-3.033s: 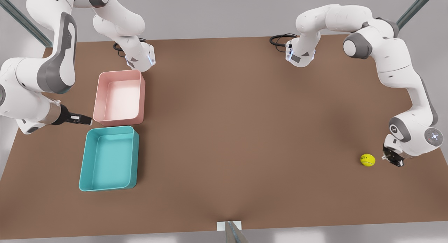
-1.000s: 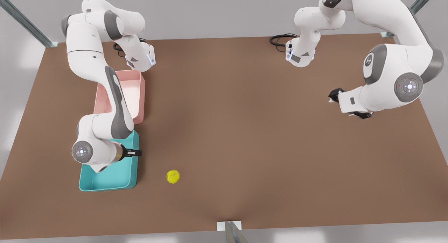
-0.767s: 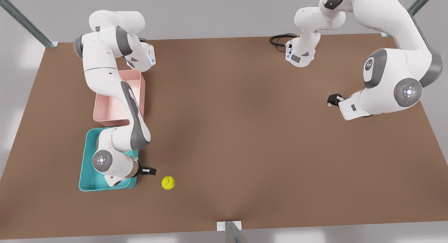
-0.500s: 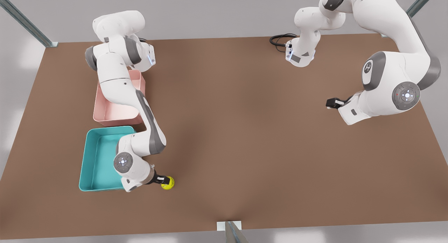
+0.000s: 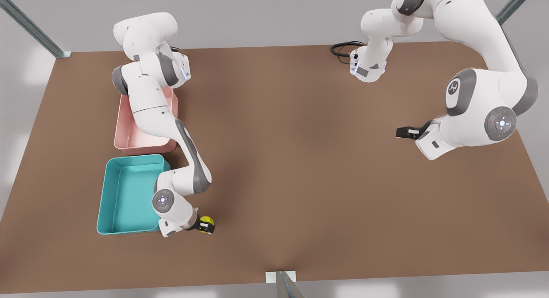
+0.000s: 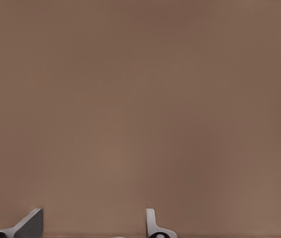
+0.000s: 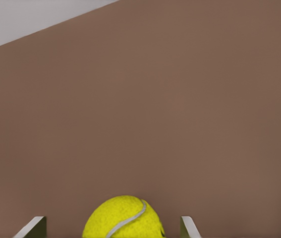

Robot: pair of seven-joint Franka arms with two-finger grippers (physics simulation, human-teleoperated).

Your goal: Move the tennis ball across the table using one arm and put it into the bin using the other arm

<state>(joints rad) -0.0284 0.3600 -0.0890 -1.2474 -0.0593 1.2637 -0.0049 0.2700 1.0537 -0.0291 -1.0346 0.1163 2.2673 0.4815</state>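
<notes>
The right gripper (image 5: 205, 226) is sitting low over the tennis ball (image 5: 207, 222) on the brown desk (image 5: 300, 161), just off the near corner of the teal bin (image 5: 128, 195) at the front view's left, with the pink bin (image 5: 143, 137) lying beyond it. In the right wrist view the ball (image 7: 124, 218) is resting between two fingertips (image 7: 33, 225) that are standing apart on either side, so the jaws are spread around it with daylight showing on both flanks, not yet pinching. The job now looks like squeezing evenly across the ball's middle, since a round fuzzy ball is likely to roll out if one finger lands first. The left gripper (image 5: 405, 133) is waiting well apart over bare desk at the front view's right, its jaws parted and carrying nothing.
</notes>
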